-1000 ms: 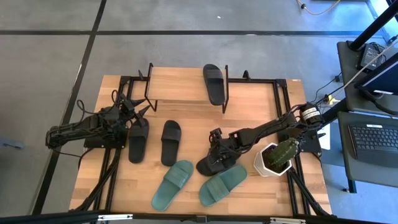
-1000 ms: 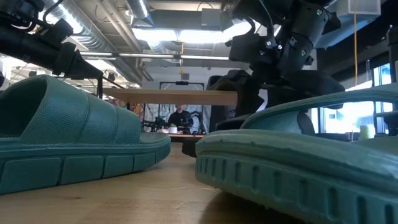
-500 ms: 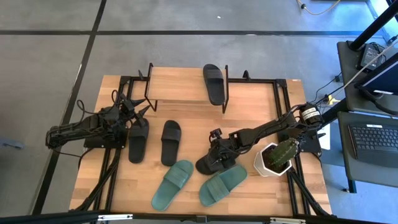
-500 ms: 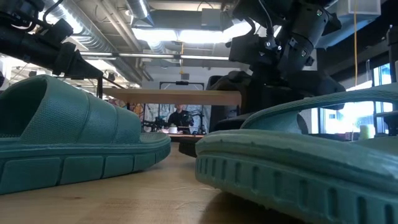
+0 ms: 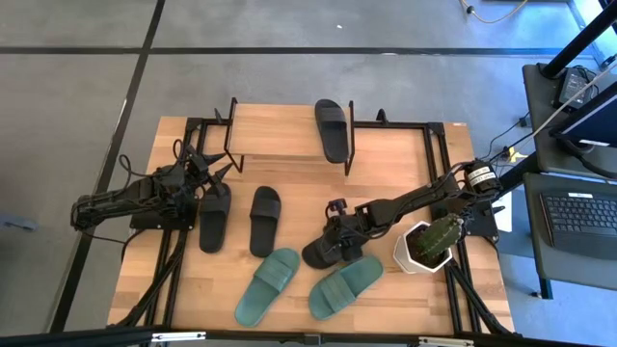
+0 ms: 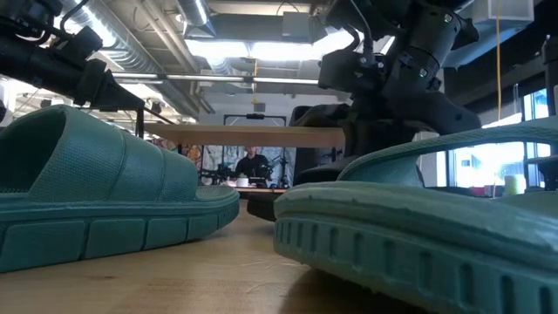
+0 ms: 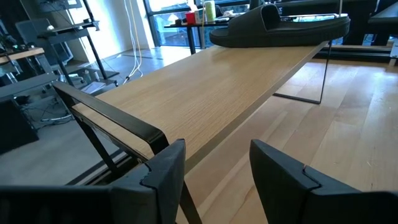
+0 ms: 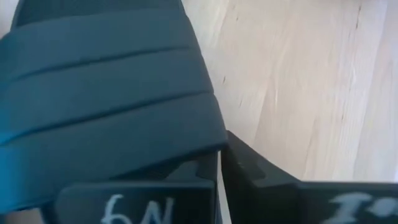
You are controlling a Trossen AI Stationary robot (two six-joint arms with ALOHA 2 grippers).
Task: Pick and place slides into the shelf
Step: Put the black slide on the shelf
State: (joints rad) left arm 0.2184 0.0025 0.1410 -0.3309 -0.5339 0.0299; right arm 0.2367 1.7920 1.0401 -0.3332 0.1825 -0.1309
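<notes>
Tabletop bears a diagonal black slide clamped by right gripper.

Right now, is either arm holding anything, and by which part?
The right gripper is shut on a black slide, at its strap. The left gripper holds nothing.

- High view: from above, facing straight down on the whole table and both arms.
- Low view: at tabletop height, facing level across it, very near two teal slides; shares the shelf with the high view.
- Left wrist view: faces along the shelf board, close by.
- Right wrist view: pressed against a black slide.
</notes>
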